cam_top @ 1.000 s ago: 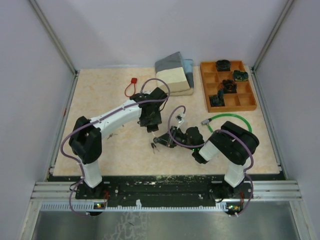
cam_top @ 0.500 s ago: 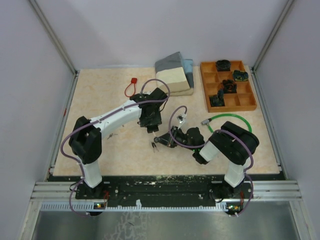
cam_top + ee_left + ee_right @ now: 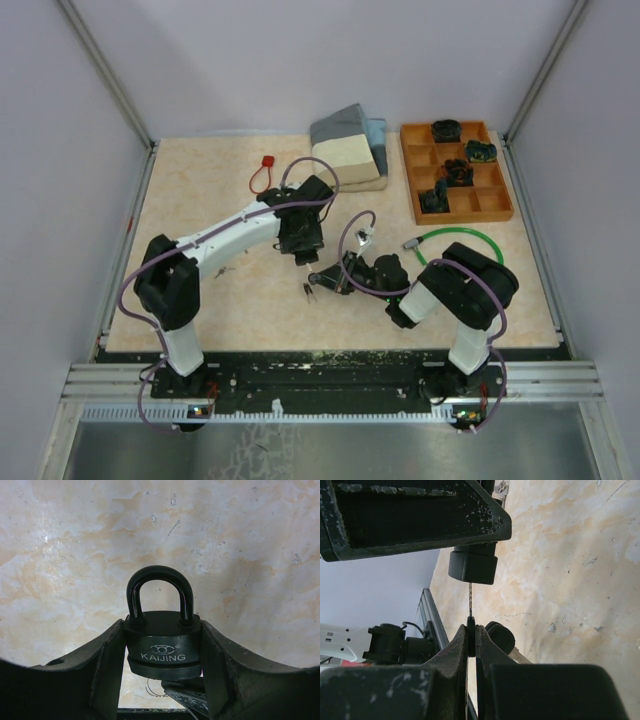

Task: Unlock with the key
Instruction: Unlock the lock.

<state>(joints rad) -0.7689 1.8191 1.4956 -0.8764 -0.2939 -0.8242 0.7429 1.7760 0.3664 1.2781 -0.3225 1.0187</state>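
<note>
Left claw (image 3: 162, 652) clamps the padlock (image 3: 161, 630); right claw (image 3: 471, 637) pinches the key (image 3: 469, 602) edge-on, its tip hidden in the padlock's underside

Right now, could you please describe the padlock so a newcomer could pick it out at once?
On the beige table, follow the left arm to mid-table, where the left gripper clamps the padlock. It is the squat black body marked KAIJING with a closed arched shackle, unlike the thin key held by the right gripper.
</note>
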